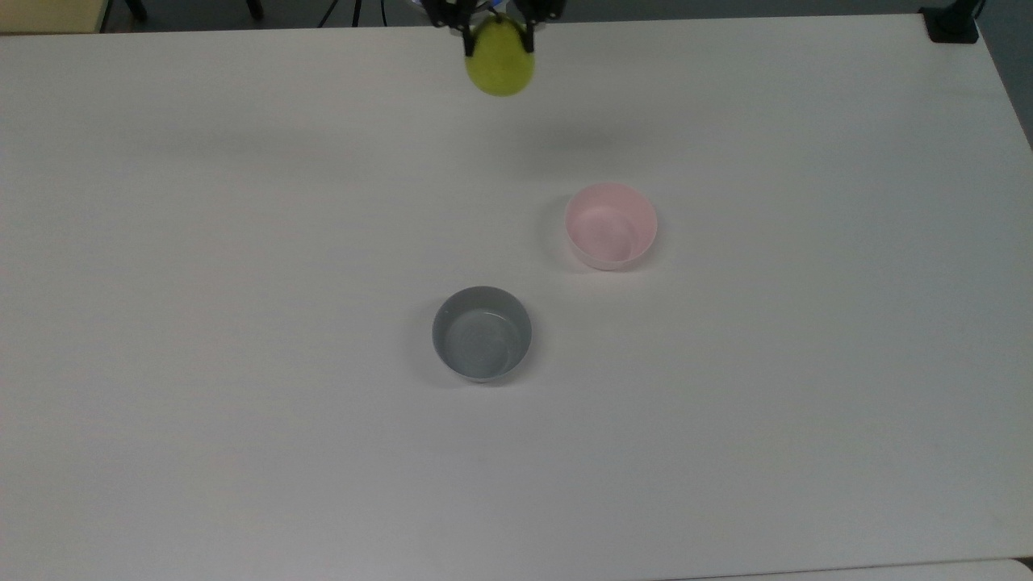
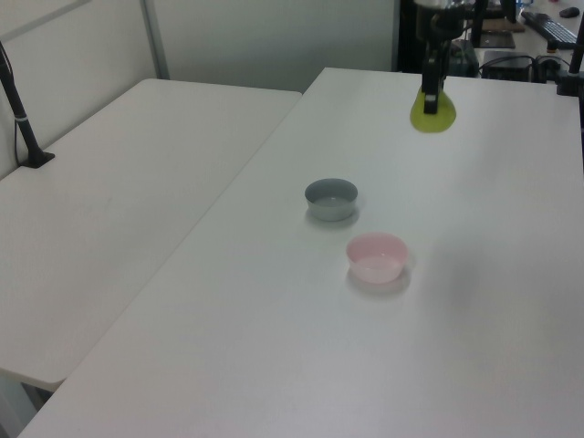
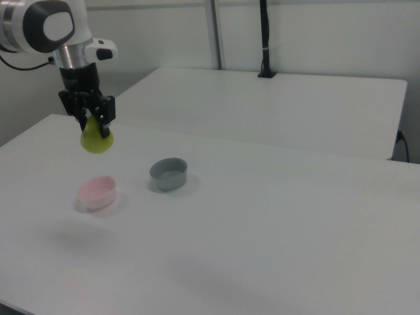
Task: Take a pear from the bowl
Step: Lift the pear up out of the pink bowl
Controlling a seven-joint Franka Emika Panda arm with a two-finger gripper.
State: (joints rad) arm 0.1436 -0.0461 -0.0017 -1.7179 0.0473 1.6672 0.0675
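The pink bowl (image 1: 611,225) sat upright on the white table (image 1: 242,444) w/ nothing in it; its inside showed bare in the top view. A grey bowl (image 1: 482,332) of about the same size stood near the pink bowl, apart from it, toward the top view's lower left, also upright; its inside looked bare too. In the right view the grey one was to the right view's right of the pink bowl (image 3: 97,191), and in the left view it lay beyond the pink bowl (image 2: 376,256), toward the left view's left. The gripper (image 3: 92,118) hung off the arm (image 3: 59,29), high over the table and off to one side of the pink bowl, pointing straight down. Its jaws were closed in on the narrow upper end of the pear (image 3: 96,139), one black finger (image 3: 105,110) on each side, part-way apart w/ the fruit filling the gap. The pear (image 1: 499,63) hung fat end down, well clear of the pink bowl and table, touching the fingers alone. In the top view it sat past the pink bowl near the table's far edge; in the left view the pear (image 2: 432,109) was high up, to the right of both bowls.
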